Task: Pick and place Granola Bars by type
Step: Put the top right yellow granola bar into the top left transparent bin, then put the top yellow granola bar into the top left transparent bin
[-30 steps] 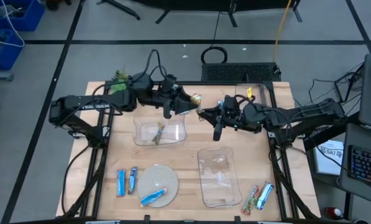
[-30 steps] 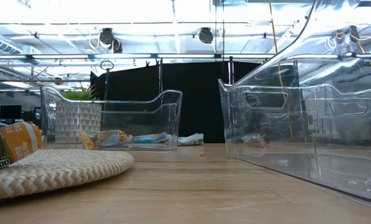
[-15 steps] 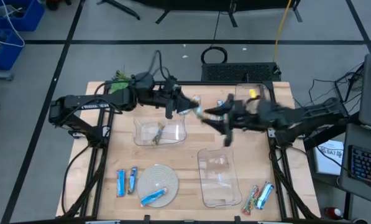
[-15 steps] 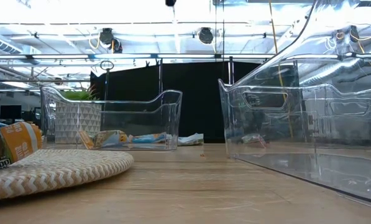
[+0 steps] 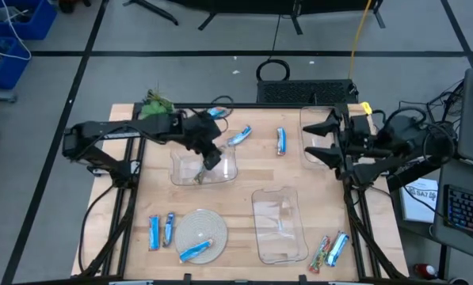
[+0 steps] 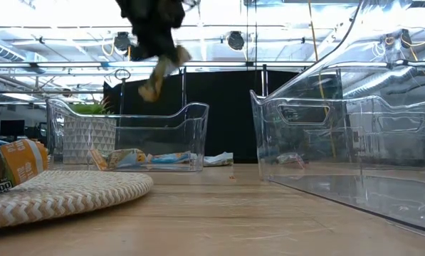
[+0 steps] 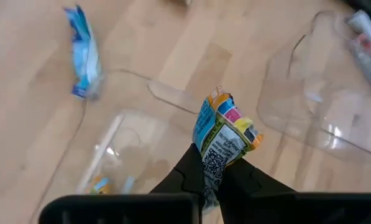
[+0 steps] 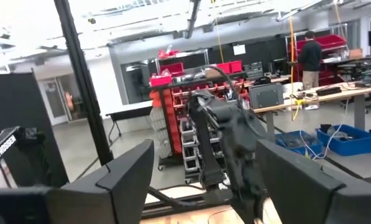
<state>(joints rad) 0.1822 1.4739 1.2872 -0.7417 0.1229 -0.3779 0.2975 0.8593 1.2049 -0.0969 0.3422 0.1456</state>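
My left gripper (image 5: 210, 156) hangs over the far left clear bin (image 5: 203, 168), shut on a multicoloured granola bar (image 7: 225, 132). In the low view the gripper (image 6: 155, 43) and the bar (image 6: 157, 77) are above that bin (image 6: 127, 135). The bin holds a few bars (image 6: 137, 158). Blue bars lie on the table beyond the bin (image 5: 240, 134) (image 5: 281, 141). My right gripper (image 5: 322, 140) is open and empty at the far right, above another clear bin (image 5: 309, 119). My left gripper pinches one end of the multicoloured bar (image 7: 211, 169) between its two fingers (image 7: 191, 177). The fingers point down, slanting. The rest of the bar sticks out past the fingertips and hangs tilted (image 6: 154, 85), clear of the bin and the table.
A third clear bin (image 5: 280, 226) stands at the near middle. A woven round plate (image 5: 200, 233) carries a blue bar (image 5: 195, 252). Two blue bars (image 5: 154, 232) (image 5: 169, 229) lie left of it. Two more bars (image 5: 329, 249) lie near right. A plant (image 5: 153, 103) stands far left.
The two grippers were together at the far middle. My left gripper has gone toward the near edge and down over the left bin, carrying the multicoloured bar into the low view. My right arm has drawn back toward the table's right edge, uncovering two blue bars.
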